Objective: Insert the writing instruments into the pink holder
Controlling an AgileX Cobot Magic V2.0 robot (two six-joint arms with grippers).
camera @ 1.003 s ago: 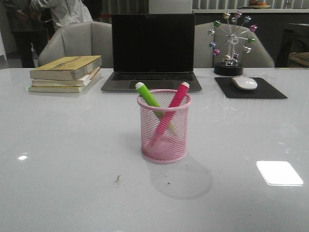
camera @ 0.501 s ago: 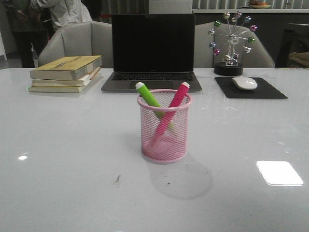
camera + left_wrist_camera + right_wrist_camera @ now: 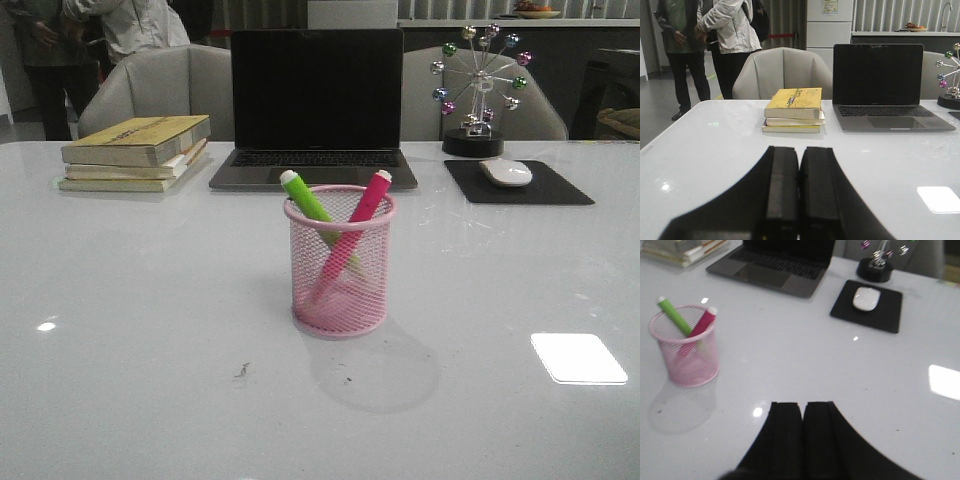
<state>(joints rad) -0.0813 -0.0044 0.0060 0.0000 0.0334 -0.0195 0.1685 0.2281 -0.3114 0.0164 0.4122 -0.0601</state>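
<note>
Standing upright on the glossy white table (image 3: 130, 330): round pale pink wire-mesh pen cup (image 3: 339, 262), taken here as landmark. Inside the cup, two thick plastic markers, crossed: lime green marker with white tip (image 3: 307, 196) leaning toward the cup's left rim, magenta pink marker with white tip (image 3: 364, 207) leaning toward the right rim, both tips poking above the rim, lower ends down on the cup's base behind the mesh. Nothing resembling another pen lying loose on the table near the cup in any view. By that reading, both insertions done and little or nothing left beyond keeping the arms clear. Left gripper (image 3: 799, 200): dark fingers pressed together, nothing between them, absent from the front view and so judged well back from the cup; cup not visible in its wrist picture. Right gripper (image 3: 803, 432): fingers likewise closed flat against each other, empty, hanging over bare table well apart from the cup, cup and both markers visible off to one side in its wrist view. Beyond the cup, dark open laptop (image 3: 316, 105); beyond and left of the cup, stack of yellow-covered books (image 3: 137, 152); beyond and right of the cup, white mouse (image 3: 506, 172) on a black mouse pad (image 3: 520, 184), with a small ferris-wheel desk ornament of coloured metallic balls (image 3: 478, 92) farther back.
</note>
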